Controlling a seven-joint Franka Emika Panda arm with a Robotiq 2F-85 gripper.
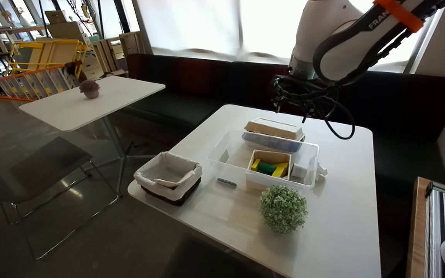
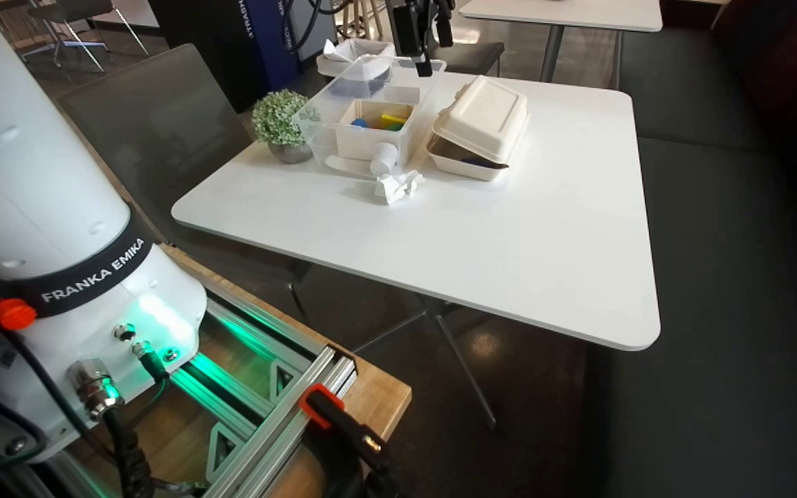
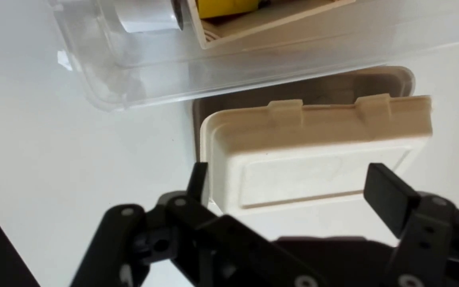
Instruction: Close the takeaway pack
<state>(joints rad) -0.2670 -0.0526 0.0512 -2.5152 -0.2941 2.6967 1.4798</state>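
The takeaway pack is a beige clamshell box on the white table. Its lid point(image 2: 492, 117) is down over the base point(image 2: 459, 164) but tilted, with a gap along the edge beside the clear bin. A dark item shows in the gap. The lid also shows in an exterior view point(image 1: 274, 126) and in the wrist view point(image 3: 317, 167), where the dark base interior point(image 3: 333, 87) shows past the lid's tabbed edge. My gripper point(image 3: 288, 169) is open and empty, above the lid with its fingers spread. It also shows in both exterior views point(image 1: 291, 112) point(image 2: 434, 54), raised above the table.
A clear plastic bin point(image 1: 226, 170) stands right beside the pack. It holds a wooden box point(image 1: 272, 155) of coloured blocks and a white cup point(image 2: 384, 158). Crumpled paper point(image 2: 398, 187) lies near the pack. A green plant point(image 1: 283, 208) and a cloth-lined basket point(image 1: 170, 179) stand beyond the bin.
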